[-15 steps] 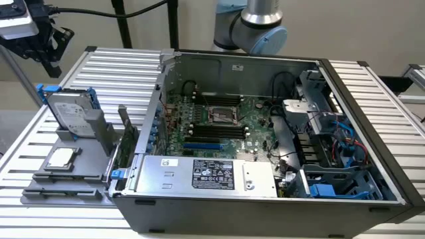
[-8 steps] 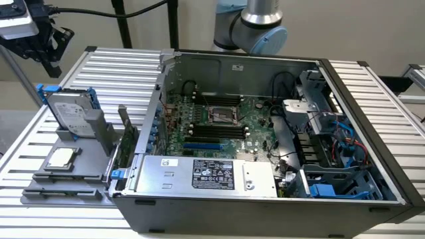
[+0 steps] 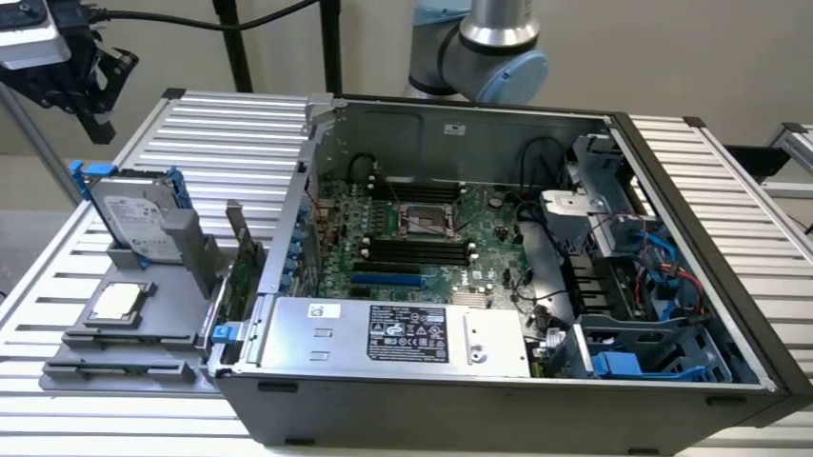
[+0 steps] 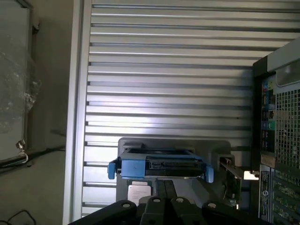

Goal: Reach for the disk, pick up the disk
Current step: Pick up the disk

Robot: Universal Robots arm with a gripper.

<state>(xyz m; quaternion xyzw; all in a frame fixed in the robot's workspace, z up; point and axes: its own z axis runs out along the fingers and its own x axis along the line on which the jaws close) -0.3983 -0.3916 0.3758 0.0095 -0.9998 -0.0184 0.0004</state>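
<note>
Blue-railed disk point(image 3: 133, 219) stands upright in a holder point(image 3: 190, 276) by the tabletop's point(image 3: 228, 124) edge; the empty hand point(image 3: 95, 129) above, now shut, may tip it if misaligned.

Silver-grey disk point(image 3: 131, 221) with blue rails point(image 3: 79, 179)

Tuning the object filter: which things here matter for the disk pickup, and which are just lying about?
Job: disk, upright in grey holder; gripper, apart from it.
Lying about: CPU chip; expansion card; open computer case; power supply; slotted table.
</note>
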